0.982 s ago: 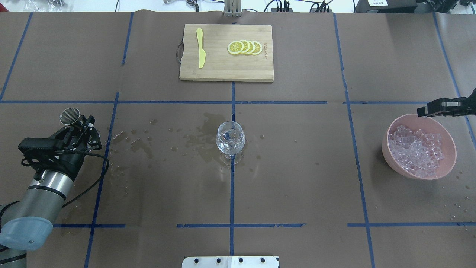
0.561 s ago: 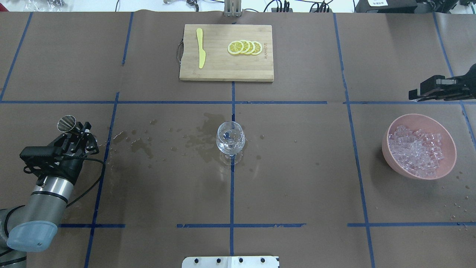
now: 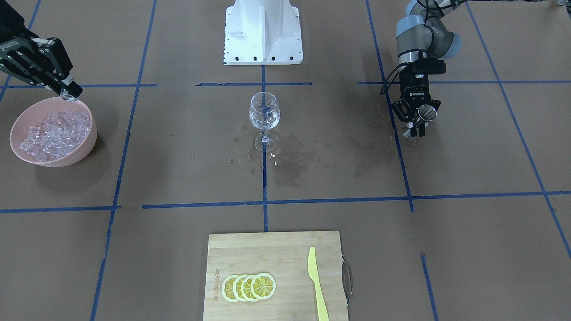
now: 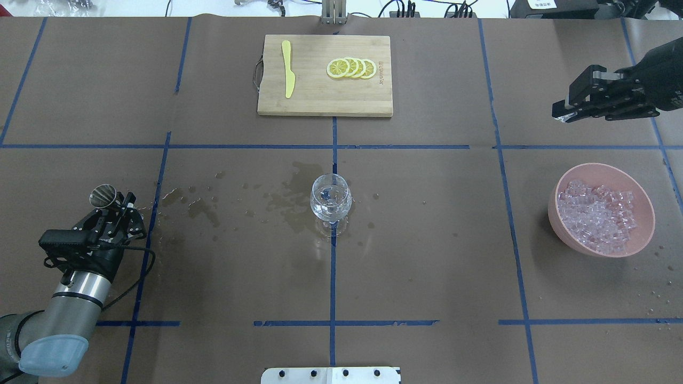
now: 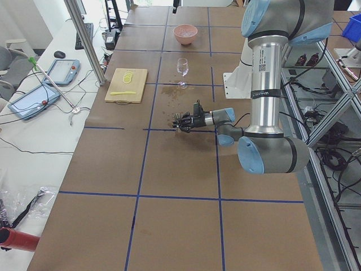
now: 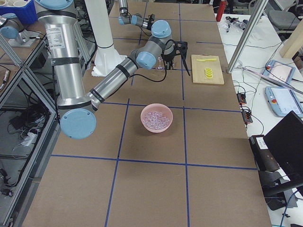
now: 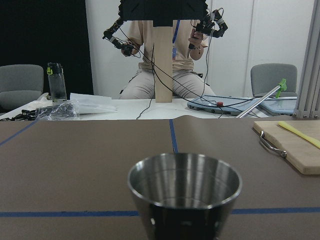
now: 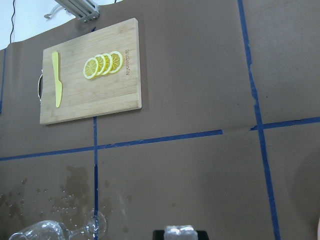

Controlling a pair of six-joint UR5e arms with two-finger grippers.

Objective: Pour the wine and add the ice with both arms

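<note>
Ice (image 4: 597,216) heaps in the pink bowl (image 4: 555,221) at right; the right gripper (image 4: 564,116) hangs on its far side, pinched on one clear cube (image 8: 180,230); a clear wine (image 3: 264,119) glass sits at centre; the left gripper (image 4: 118,205), near left, clamps an upright steel cup (image 4: 103,195).

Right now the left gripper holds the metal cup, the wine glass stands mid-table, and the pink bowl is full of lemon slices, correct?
The pink bowl is full of ice, not lemon slices, which lie on the cutting board, as the overhead exterior view shows. The left gripper does hold the metal cup, and the wine glass stands mid-table.
</note>
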